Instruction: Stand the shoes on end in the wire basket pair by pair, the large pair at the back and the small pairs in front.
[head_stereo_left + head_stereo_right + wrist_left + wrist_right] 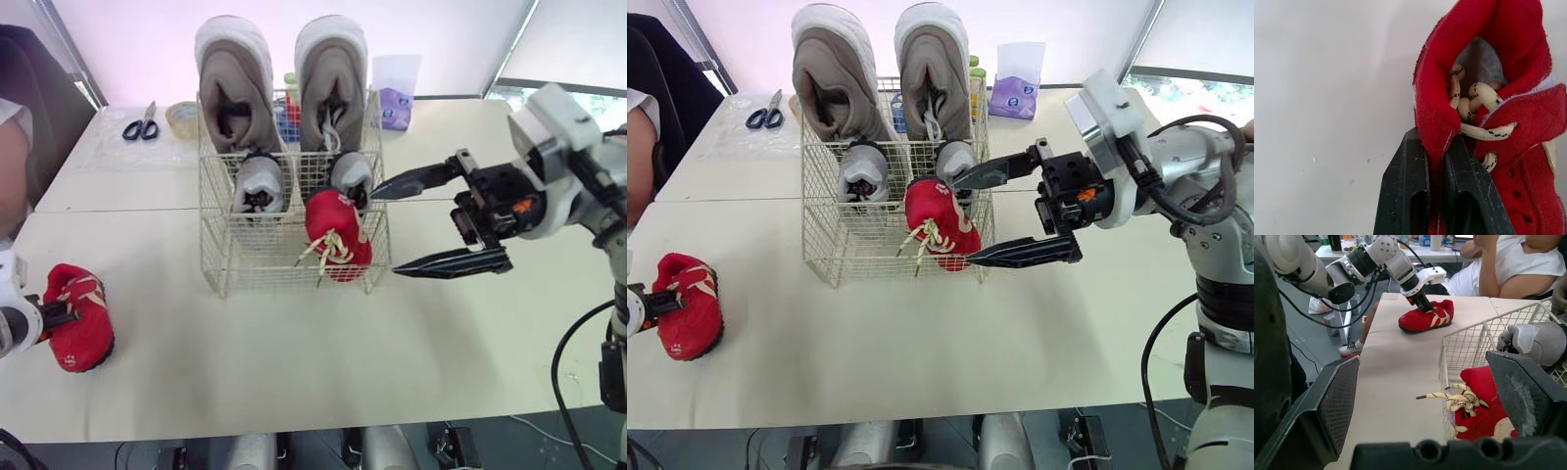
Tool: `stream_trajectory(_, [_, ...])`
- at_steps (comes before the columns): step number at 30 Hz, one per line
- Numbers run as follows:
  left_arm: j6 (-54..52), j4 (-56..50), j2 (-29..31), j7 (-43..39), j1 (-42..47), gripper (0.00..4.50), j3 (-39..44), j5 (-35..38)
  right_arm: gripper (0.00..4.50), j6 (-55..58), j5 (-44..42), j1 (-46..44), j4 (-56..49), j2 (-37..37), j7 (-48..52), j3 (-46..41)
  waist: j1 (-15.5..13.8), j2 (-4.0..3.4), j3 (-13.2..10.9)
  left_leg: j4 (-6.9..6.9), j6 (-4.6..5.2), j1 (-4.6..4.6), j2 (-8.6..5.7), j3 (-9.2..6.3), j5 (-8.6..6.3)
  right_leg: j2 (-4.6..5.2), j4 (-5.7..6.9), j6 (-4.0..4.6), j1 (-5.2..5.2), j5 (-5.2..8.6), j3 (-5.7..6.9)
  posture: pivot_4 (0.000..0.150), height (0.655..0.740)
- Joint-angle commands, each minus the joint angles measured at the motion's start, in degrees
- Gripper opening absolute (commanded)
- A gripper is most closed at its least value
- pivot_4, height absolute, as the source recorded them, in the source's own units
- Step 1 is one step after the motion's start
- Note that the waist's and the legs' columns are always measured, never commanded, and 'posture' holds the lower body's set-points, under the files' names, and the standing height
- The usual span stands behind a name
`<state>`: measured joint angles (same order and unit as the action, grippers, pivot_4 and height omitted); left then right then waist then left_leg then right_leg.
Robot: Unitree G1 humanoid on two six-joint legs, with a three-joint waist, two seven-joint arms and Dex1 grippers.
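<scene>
The wire basket stands mid-table. Two large grey shoes stand on end at its back, and two small grey shoes stand just in front of them. A small red shoe stands in the front right corner, its cream laces hanging out through the wire. My right gripper hovers open beside that corner, one finger above and one below the shoe's level, holding nothing. The other red shoe lies on the table at far left. My left gripper is shut on its collar.
Scissors and a tape roll lie at the back left. A purple and white packet stands behind the basket's right side. A person sits at the table's left end. Bare tabletop lies in front of the basket.
</scene>
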<state>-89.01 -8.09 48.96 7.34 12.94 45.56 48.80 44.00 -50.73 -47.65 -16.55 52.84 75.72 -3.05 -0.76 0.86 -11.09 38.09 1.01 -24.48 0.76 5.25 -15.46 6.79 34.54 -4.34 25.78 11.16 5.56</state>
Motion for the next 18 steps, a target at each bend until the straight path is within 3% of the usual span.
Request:
stream_trajectory(1, [7.2,-8.4,1.6,-2.0,6.9,0.05,5.0,-0.2,4.50,-1.1,0.6,-2.0,1.4,-0.4,0.3,-0.9,-0.1,0.19,0.0,0.02,-0.09,-0.04,0.01,-0.06,0.06,0.00,-0.01,0.02,-0.01,-0.02,0.06,0.150,0.7400])
stream_trajectory(3, [17.5,-16.9,-2.0,-3.1,13.4,0.05,6.1,2.2,4.50,-0.2,0.2,-3.2,3.7,-1.1,-0.6,-1.3,0.0,0.19,0.0,0.05,-0.17,-0.04,0.00,-0.03,0.10,0.02,-0.14,0.07,-0.08,-0.04,0.07,0.150,0.7400])
stream_trajectory(7, [27.5,-27.0,-10.3,-1.7,21.9,0.05,5.2,7.6,4.50,3.0,-1.3,-4.6,8.0,-2.0,-3.0,-2.9,0.1,0.23,0.1,0.11,-0.08,-0.02,-0.02,0.05,0.05,0.06,-0.39,-0.07,-0.29,-0.24,0.11,0.150,0.7400])
stream_trajectory(11, [35.4,-36.3,-13.6,-2.5,18.9,0.05,-5.2,2.4,4.50,8.1,-5.0,-2.7,10.5,-1.2,-5.4,-7.1,0.2,0.20,0.1,0.09,0.26,0.18,0.05,0.54,0.08,0.03,-0.38,-0.29,-0.33,-0.37,0.14,0.150,0.7400])
stream_trajectory(13, [39.4,-38.7,-18.8,-0.2,18.6,0.05,-11.1,0.7,4.50,9.9,-4.3,-1.1,11.8,1.9,-3.4,-7.4,-0.1,0.20,0.1,0.13,0.28,0.21,0.12,0.63,0.10,-0.07,-0.31,-0.29,-0.33,-0.36,0.24,0.150,0.7400])
stream_trajectory(18, [45.6,-43.3,-23.3,-0.3,13.1,0.05,-21.5,-6.6,4.50,11.6,-3.0,0.8,16.9,5.2,-3.3,-8.9,0.0,0.22,0.1,0.53,0.56,0.18,0.13,0.62,-0.02,-0.19,-0.26,-0.38,-0.50,-0.42,0.33,0.150,0.7400])
